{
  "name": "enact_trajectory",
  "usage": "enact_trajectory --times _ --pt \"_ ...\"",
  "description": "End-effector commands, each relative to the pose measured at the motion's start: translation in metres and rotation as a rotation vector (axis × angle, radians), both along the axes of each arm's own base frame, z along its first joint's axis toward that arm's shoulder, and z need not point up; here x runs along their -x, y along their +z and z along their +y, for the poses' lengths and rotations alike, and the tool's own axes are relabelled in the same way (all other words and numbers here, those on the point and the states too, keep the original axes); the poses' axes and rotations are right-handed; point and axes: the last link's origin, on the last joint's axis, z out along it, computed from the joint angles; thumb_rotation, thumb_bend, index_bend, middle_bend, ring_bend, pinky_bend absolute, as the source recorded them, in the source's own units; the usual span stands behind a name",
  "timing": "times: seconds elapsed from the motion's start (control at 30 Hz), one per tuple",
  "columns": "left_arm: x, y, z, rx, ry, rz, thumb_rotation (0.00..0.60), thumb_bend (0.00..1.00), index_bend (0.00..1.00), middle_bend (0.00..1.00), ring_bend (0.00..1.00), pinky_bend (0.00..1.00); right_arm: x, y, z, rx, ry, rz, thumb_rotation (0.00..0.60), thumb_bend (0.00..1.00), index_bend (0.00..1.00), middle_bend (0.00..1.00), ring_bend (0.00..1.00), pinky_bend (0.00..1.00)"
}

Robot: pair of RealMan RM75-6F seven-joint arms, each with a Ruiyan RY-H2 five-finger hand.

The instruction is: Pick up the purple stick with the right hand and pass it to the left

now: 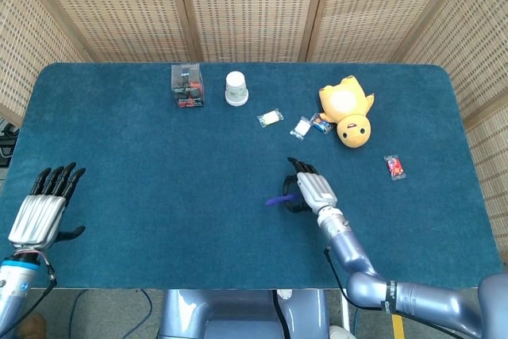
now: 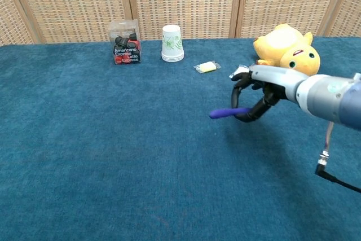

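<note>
The purple stick (image 1: pixel 277 200) (image 2: pixel 224 113) is off the blue table, lying about level with its free end pointing left. My right hand (image 1: pixel 310 188) (image 2: pixel 260 91) grips its right end, fingers curled around it, near the table's middle right. My left hand (image 1: pixel 41 211) is far off at the table's front left corner, fingers spread and holding nothing; the chest view does not show it.
Along the back stand a clear box of capsules (image 1: pixel 187 86) (image 2: pixel 125 49) and a white paper cup (image 1: pixel 236 88) (image 2: pixel 172 43). Small wrapped sweets (image 1: pixel 271 118) (image 2: pixel 206 67) and a yellow plush duck (image 1: pixel 347 109) (image 2: pixel 287 51) lie behind my right hand. A red sweet (image 1: pixel 394 167) lies at the right.
</note>
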Motion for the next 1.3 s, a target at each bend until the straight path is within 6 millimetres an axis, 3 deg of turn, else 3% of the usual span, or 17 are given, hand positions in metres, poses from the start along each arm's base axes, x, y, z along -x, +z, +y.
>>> enact_trajectory --times 0.03,0.33,0.43,0.63,0.73,0.87,1.3 --pt "-0.008 0.008 0.017 -0.001 -0.062 0.002 0.600 0.00 0.00 0.00 0.00 0.00 -0.035 0.008 -0.007 -0.018 -0.036 -0.099 0.600 0.52 0.61 0.10 0.00 0.00" --pt "-0.045 0.004 0.072 0.085 -0.305 -0.041 0.600 0.00 0.03 0.00 0.00 0.00 -0.089 0.010 -0.020 -0.057 -0.104 -0.213 0.600 0.53 0.61 0.11 0.00 0.00" --pt "-0.060 -0.007 0.090 0.140 -0.379 -0.107 0.600 0.00 0.09 0.00 0.00 0.00 -0.102 0.007 -0.025 -0.061 -0.136 -0.229 0.600 0.53 0.61 0.11 0.00 0.00" --pt "-0.088 -0.030 0.113 0.157 -0.501 -0.124 0.600 0.00 0.27 0.00 0.00 0.00 -0.106 -0.002 -0.027 -0.080 -0.190 -0.239 0.600 0.54 0.61 0.11 0.00 0.00" --pt "-0.105 -0.046 0.121 0.173 -0.552 -0.131 0.600 0.00 0.35 0.00 0.00 0.00 -0.107 -0.006 -0.026 -0.091 -0.202 -0.245 0.600 0.54 0.61 0.11 0.00 0.00" --pt "-0.122 -0.069 0.126 0.188 -0.592 -0.140 0.600 0.06 0.38 0.00 0.00 0.00 -0.109 -0.011 -0.025 -0.103 -0.200 -0.246 0.600 0.54 0.61 0.11 0.00 0.00" --pt "-0.141 -0.135 0.121 0.260 -0.617 -0.134 0.600 0.10 0.43 0.00 0.00 0.00 -0.110 -0.010 -0.025 -0.111 -0.199 -0.250 0.600 0.54 0.62 0.11 0.00 0.00"
